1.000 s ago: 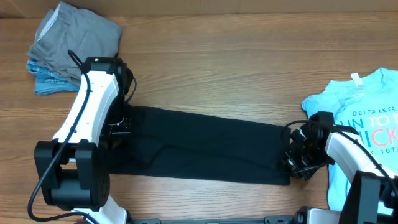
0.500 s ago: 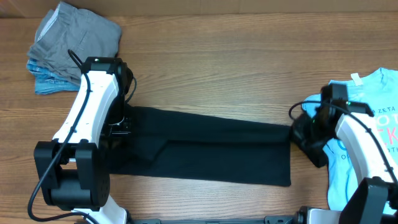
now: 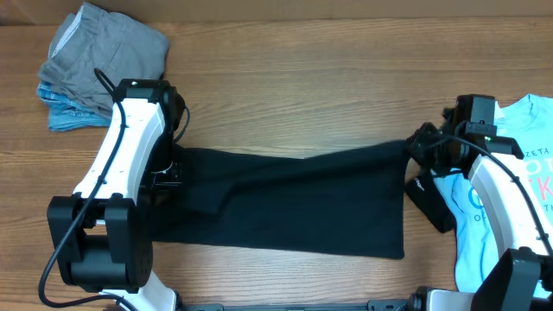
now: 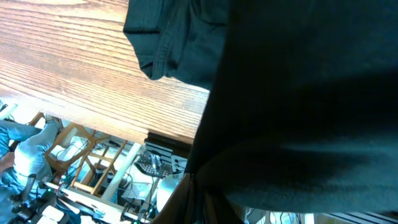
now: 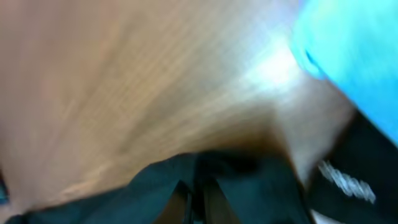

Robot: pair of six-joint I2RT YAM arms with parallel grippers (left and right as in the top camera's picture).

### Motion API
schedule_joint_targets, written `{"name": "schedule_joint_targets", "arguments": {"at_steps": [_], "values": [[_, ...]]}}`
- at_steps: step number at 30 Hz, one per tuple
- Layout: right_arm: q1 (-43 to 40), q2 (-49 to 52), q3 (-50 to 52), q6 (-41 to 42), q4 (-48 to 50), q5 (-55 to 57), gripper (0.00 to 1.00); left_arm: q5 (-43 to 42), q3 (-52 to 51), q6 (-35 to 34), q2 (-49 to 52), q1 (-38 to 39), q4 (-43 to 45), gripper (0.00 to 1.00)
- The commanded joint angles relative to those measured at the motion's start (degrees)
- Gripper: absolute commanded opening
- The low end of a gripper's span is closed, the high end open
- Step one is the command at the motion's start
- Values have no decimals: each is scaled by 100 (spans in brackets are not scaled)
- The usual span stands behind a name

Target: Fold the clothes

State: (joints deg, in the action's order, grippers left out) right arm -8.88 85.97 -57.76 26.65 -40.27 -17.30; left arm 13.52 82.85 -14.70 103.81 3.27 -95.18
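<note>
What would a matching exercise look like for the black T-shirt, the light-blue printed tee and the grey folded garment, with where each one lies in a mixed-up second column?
Things:
1. black T-shirt
2. light-blue printed tee
3. grey folded garment

Places, as the overhead view shows them:
A. top left, lying on a blue piece
B. right edge, partly cut off by the frame
C. stretched across the middle of the table

Pairs: 1-C, 2-B, 3-A
</note>
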Motion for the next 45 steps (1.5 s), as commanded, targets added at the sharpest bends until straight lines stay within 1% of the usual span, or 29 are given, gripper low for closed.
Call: {"name": "schedule_joint_targets", "arguments": {"at_steps": [1, 3, 6, 10, 16, 19, 28, 37, 39, 42, 44, 45], "values": [[15, -111, -131, -205, 439, -350, 4, 127, -20, -79, -173, -26, 7, 9], [22, -111, -131, -201, 535, -407, 4, 127, -20, -81, -173, -26, 11, 8], [20, -111, -131, -205, 387, -358, 4, 127, -20, -81, -173, -26, 9, 8], [15, -111, -131, -208, -271, -140, 4, 127, -20, -79, -173, -26, 7, 8], [15, -109, -109, -208, -1508, 883, 4, 127, -20, -79, -173, -26, -13, 9], [15, -109, -107, -227, -1893, 1045, 4, 129, -20, -79, -173, -26, -13, 9], [20, -109, 107, -422, -2284, 949, 4, 129, -20, -79, -173, -26, -48, 9], [20, -109, 634, -420, -2243, 911, 4, 151, -20, -83, -173, -26, -55, 10], [20, -109, 654, -420, -2236, 911, 6, 151, -20, -83, -173, -26, -55, 10], [20, -109, 654, -424, -2225, 914, 18, 151, -20, -81, -173, -26, -55, 10], [20, -109, 654, -424, -2232, 911, 30, 151, -20, -81, -173, -26, -57, 10], [20, -109, 654, -424, -2249, 914, 32, 151, -20, -81, -173, -26, -57, 10]]}}
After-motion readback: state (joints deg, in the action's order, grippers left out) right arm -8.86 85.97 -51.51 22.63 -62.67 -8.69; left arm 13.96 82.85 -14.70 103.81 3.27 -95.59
